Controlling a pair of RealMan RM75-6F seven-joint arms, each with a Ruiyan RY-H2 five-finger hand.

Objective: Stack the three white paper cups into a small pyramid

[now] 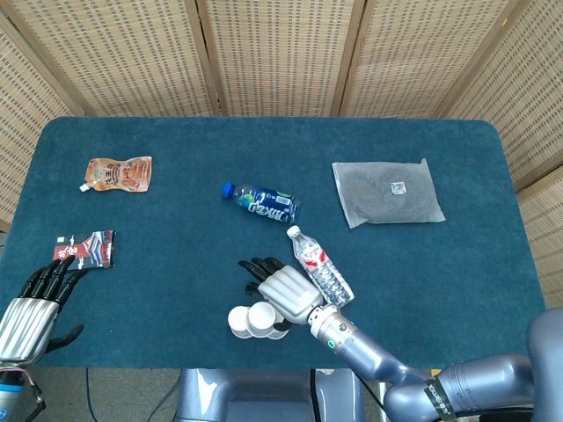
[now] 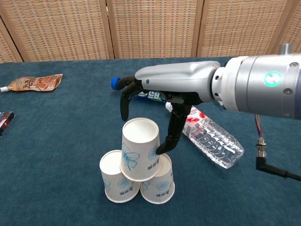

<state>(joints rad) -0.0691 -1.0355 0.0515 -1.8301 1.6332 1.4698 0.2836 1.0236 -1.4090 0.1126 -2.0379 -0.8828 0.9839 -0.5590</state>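
Note:
Three white paper cups with a blue flower print stand as a pyramid near the table's front edge. Two bottom cups sit side by side and the top cup rests upside down on both; the head view shows the stack from above. My right hand hovers over and behind the top cup with fingers spread. Its thumb reaches down beside the cup's right side, touching or nearly so, while the other fingers end above the cup's base. My left hand lies at the front left corner, fingers stretched, holding nothing.
A clear water bottle lies just right of the stack. A blue-capped bottle lies behind my right hand. A grey bag is at the back right, a brown pouch at the back left, a dark packet by my left fingertips.

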